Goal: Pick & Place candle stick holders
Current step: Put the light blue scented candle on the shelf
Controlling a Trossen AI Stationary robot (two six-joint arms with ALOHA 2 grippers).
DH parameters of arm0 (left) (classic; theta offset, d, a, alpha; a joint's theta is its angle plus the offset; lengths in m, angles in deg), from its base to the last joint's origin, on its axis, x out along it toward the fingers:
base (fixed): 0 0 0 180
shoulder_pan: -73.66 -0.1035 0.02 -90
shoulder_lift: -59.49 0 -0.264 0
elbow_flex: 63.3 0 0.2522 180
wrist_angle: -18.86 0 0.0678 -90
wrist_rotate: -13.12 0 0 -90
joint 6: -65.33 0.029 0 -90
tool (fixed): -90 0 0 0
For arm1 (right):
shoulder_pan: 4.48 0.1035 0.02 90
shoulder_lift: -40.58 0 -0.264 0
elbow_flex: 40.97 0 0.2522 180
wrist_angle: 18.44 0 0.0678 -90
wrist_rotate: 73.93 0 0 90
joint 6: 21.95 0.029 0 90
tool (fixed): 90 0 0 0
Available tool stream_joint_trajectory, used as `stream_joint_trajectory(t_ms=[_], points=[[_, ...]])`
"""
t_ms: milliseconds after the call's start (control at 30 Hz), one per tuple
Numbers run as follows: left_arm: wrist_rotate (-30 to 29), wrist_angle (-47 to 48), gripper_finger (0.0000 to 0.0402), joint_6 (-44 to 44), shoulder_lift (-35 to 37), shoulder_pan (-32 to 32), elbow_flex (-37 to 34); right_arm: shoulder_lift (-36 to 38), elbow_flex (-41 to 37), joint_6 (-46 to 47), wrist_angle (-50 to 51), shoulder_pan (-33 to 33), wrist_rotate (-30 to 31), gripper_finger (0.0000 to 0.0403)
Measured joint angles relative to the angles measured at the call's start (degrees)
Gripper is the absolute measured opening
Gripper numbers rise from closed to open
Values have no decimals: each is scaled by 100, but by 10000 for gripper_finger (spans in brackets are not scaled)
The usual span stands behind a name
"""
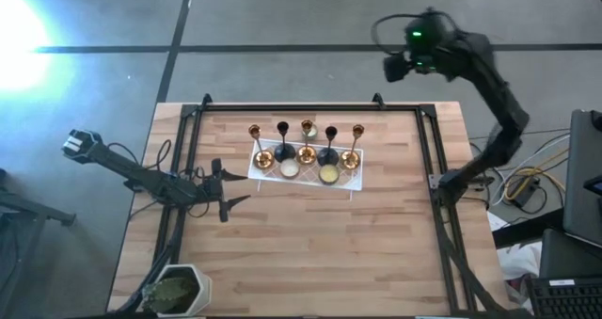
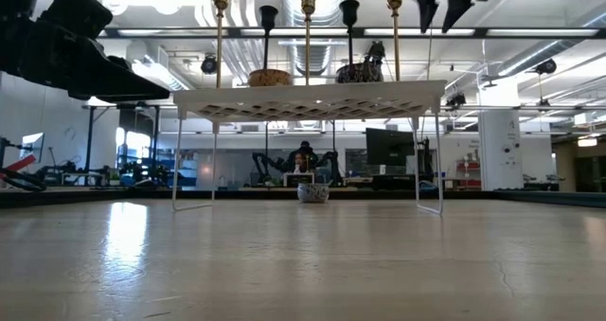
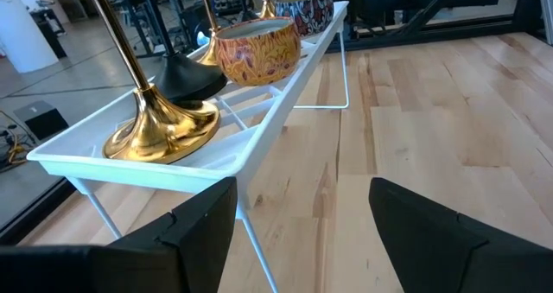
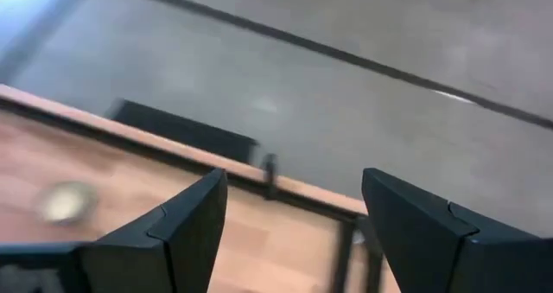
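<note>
Planks of pale wood made up the table (image 1: 310, 253), framed by dark rails and set on a grey concrete floor (image 1: 282, 18) crossed by dark lines. Glare flared at the upper left of the high view. At the centre of that frame stood a white lattice tray (image 1: 268, 174) on thin legs, carrying 5 candle stick holders (image 1: 307, 142) in a row: 3 gold, 2 black. 2 pale tealight candles (image 1: 290, 168) sat along the tray's lower edge.

The left gripper (image 1: 229, 189) lay low over the table just left of the tray, its fingers (image 3: 194, 224) spread apart and holding nothing; its wrist view looked along the tray past a gold base. The right gripper (image 4: 285, 232) was raised at the upper right of the high view, beyond the table's far edge, fingers likewise parted and empty.

A potted plant (image 1: 179, 291) sat at the table's lower left corner. In the low view the room behind showed ceiling pipes, bright lights, monitors and other robot arms in the distance.
</note>
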Motion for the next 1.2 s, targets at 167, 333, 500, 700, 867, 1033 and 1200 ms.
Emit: stream_joint_trajectory(t_ms=[167,333,500,700,867,1033,1200], points=[[-2,0,268,0,0,-1,0,-588,322,-174,1,-13,638,258],[-15,0,268,0,0,-1,0,-1128,817,-412,-185,-4,576,250],[-15,-1,268,0,0,1,0,-1671,1505,-773,-392,-159,-177,245],[-15,0,268,0,1,1,0,-2207,1644,-898,-550,-471,-1466,243],[-15,0,268,0,2,2,0,-2582,1644,-1206,-516,-473,-1682,250],[-13,0,268,0,2,2,0,-2857,1663,-1608,-522,-275,-1739,256],[-13,2,268,0,2,2,0,-3080,1659,-1648,-518,-219,-1928,249]])
